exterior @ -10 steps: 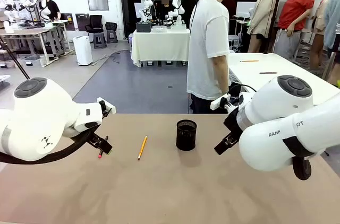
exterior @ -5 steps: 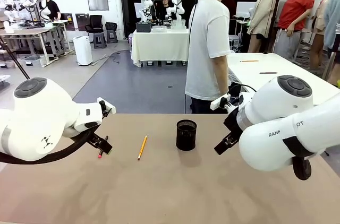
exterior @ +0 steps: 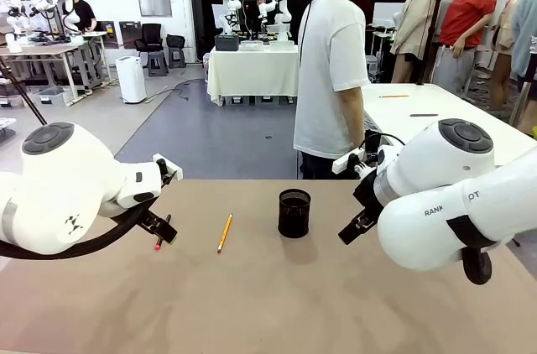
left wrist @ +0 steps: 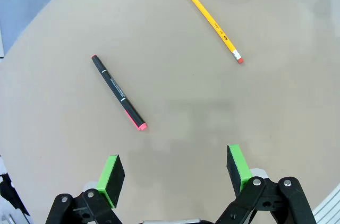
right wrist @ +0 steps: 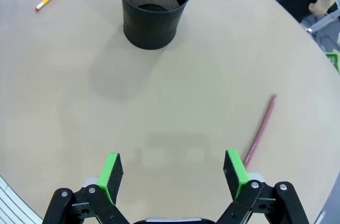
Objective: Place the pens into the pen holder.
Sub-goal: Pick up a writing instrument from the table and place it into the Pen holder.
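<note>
Where the holder (exterior: 294,213) stands upright near the middle of the worktop (exterior: 268,312), three pens lie flat around it, all outside it. On my left side of it lies the yellow pencil (left wrist: 211,20), near the holder but apart from it, its eraser end toward me. Farther to my left lies the black pen (left wrist: 118,92) with a pink end, well apart from the pencil; in the front view my left arm (exterior: 59,195) partly covers it. On my right side of the holder lies the red pen (right wrist: 260,130), well apart from it, its near end just beside one finger of my right tool in the wrist view. My left tool (left wrist: 174,170) hangs above the worktop with its fingers spread wide, pinching nothing; the black pen's pink end lies just ahead of the gap. My right tool (right wrist: 172,172) is spread wide too, nothing in it, above the worktop between holder and red pen. Beyond the far edge stands a person (exterior: 330,69) in a white shirt.
</note>
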{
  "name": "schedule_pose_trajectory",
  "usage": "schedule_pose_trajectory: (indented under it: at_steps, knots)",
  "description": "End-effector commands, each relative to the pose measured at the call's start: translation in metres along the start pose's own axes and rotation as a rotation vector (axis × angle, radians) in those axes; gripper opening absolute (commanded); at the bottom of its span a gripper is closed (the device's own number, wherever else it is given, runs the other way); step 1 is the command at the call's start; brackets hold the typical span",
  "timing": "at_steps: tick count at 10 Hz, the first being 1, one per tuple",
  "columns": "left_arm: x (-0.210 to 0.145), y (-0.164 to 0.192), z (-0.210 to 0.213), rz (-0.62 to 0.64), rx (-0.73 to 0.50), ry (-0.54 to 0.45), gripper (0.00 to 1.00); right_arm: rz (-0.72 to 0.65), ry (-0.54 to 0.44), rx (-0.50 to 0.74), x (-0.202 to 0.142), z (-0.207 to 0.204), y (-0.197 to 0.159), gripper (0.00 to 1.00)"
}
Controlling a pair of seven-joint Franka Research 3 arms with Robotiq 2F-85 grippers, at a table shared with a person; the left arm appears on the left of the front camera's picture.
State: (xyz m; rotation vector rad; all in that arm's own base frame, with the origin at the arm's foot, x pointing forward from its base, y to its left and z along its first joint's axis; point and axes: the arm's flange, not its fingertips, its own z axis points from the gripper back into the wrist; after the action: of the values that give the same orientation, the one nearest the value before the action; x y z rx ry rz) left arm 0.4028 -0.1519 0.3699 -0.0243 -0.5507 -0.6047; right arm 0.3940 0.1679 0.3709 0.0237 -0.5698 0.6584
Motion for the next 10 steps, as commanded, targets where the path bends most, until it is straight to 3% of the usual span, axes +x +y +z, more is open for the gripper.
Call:
schedule_pose_trajectory:
  at_steps: [1, 10]
  knots:
    - [0.0001, -0.0001, 0.0002, 0.0, 0.0, 0.0, 1.0, -0.001, 0.0, 0.0, 0.0, 0.0, 0.0, 1.0]
    - [0.0, 0.0, 0.0, 0.0, 0.0, 0.0, 1.0, -0.001, 0.0, 0.0, 0.0, 0.0, 0.0, 1.0]
